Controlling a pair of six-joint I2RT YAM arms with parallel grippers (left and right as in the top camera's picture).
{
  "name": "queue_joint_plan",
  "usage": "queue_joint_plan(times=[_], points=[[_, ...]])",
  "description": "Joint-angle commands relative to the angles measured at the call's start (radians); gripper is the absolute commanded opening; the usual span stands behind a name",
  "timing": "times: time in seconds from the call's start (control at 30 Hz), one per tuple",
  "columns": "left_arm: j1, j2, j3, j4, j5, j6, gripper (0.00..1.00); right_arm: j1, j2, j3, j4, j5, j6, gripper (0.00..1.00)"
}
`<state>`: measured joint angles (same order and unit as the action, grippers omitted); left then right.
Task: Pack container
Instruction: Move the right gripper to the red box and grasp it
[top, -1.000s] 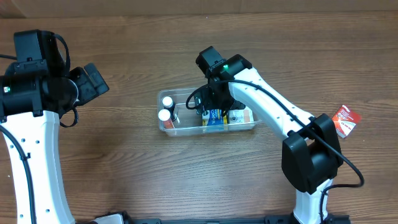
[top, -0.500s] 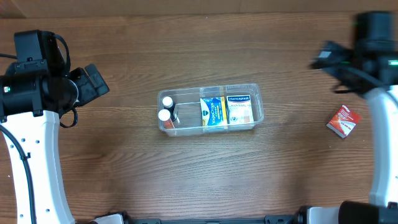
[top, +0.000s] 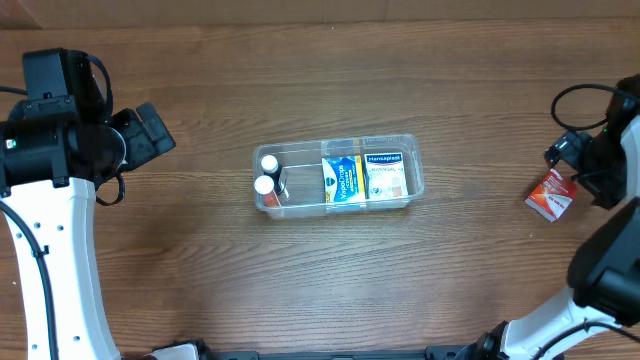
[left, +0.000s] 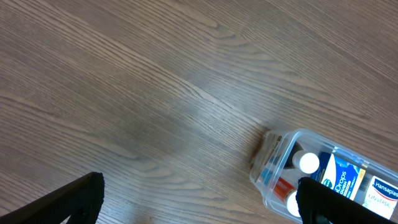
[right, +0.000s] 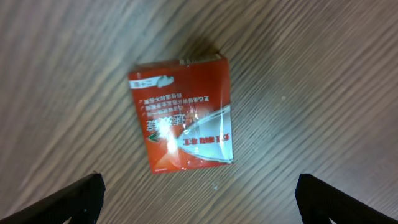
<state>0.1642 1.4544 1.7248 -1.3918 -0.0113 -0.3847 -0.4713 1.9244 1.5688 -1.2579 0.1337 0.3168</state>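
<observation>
A: So, starting at the left, how does the left gripper (left: 199, 202) stand?

B: Spread wide, holding nothing. Its two dark fingers (left: 74, 199) show only at the bottom corners of the wrist view. The container (top: 303, 170) sits just ahead of the finger at the right of that view. It is a clear plastic tub, rectangular with rounded corners and a rim, on the matte, grained wooden table (top: 300, 290).

A: What's in it?

B: Four things. Nearest that finger are two round bottles (top: 268, 163) with white caps, side by side. Then comes one blue-and-yellow box (top: 342, 180), then one white box (top: 386, 176) with a blue label band, at the far end.

A: And to the right?

B: One red packet (right: 183, 115), flat, squarish and glossy, with a glare streak and white print. It lies on the wood, well apart from the tub. It is ahead of the right gripper (right: 202, 199), between the lines of its two fingers (right: 329, 199), touching neither. Those are wide apart too, and empty.
</observation>
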Motion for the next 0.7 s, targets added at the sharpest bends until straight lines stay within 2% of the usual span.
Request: queue_joint_plan(times=[0.0, 0.3, 0.53, 0.67], points=[[0.003, -0.001, 0.011, 0.000, 0.002, 0.023, 1.00, -0.007, 0.057, 0.000, 0.022, -0.003, -0.035, 1.00], [0.003, -0.001, 0.011, 0.000, 0.002, 0.023, 1.00, -0.007, 0.197, 0.000, 0.053, -0.008, -0.060, 1.00], [0.003, -0.001, 0.011, -0.002, 0.002, 0.023, 1.00, -0.007, 0.242, -0.012, 0.074, -0.039, -0.064, 1.00], [0.003, -0.001, 0.011, -0.004, 0.003, 0.023, 1.00, -0.007, 0.242, -0.012, 0.076, -0.045, -0.064, 0.89]])
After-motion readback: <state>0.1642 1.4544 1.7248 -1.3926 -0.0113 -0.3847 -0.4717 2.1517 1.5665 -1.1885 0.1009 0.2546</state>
